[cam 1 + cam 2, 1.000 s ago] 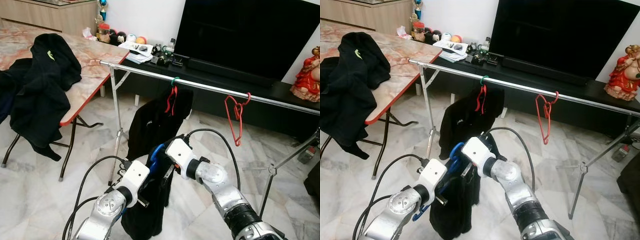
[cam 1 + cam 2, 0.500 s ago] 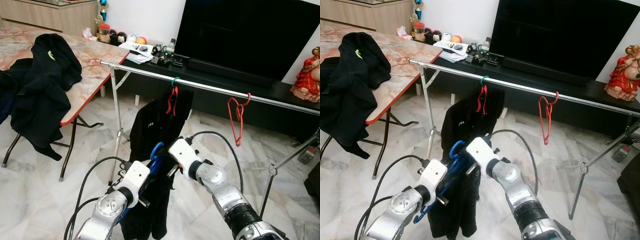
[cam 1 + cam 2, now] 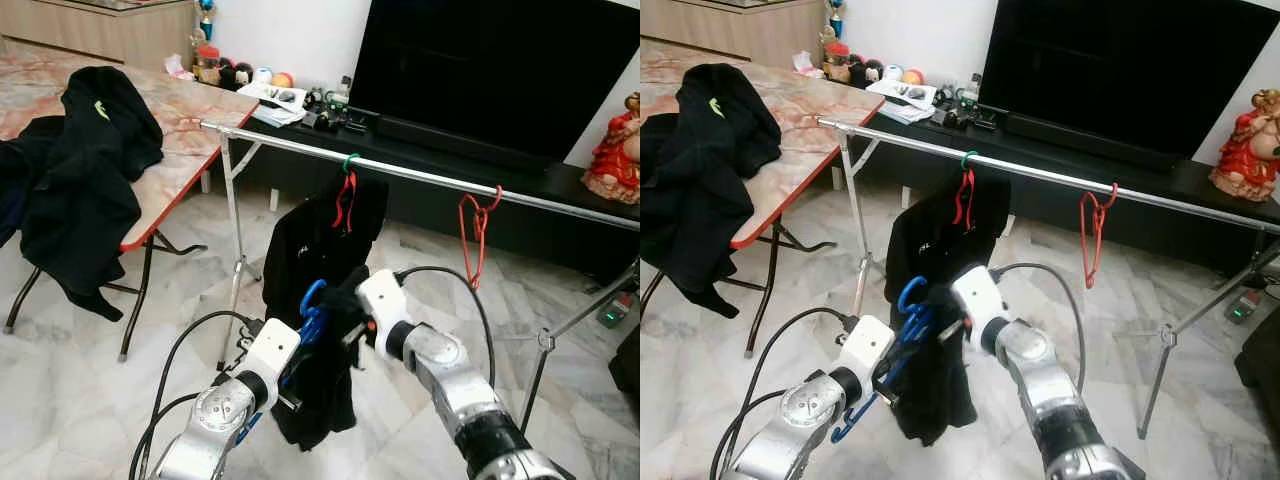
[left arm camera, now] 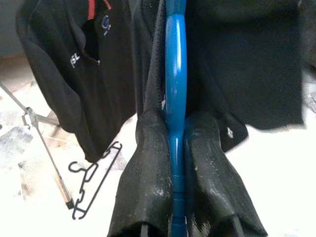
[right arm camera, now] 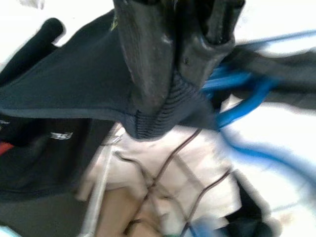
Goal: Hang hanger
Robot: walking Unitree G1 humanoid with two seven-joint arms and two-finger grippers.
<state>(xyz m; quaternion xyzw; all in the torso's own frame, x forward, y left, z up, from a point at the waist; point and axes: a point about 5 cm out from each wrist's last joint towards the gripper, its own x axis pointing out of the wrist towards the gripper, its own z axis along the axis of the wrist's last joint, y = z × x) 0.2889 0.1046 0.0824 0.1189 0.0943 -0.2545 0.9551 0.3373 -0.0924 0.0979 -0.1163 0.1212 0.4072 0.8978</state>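
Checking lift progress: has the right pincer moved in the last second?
Yes. The right pincer, shut on the black garment on the blue hanger, has moved slightly to the right.

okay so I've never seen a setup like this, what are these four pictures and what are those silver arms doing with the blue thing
A humanoid robot is hanging laundry. The two wide pictures come from its head camera, the two close-ups from wrist cameras. The left tool is shut on a blue hanger carrying a black garment. The right tool pinches that garment's cloth. Ahead runs a rail holding a black shirt on a red hanger and an empty red hanger. More dark clothes lie on the table.
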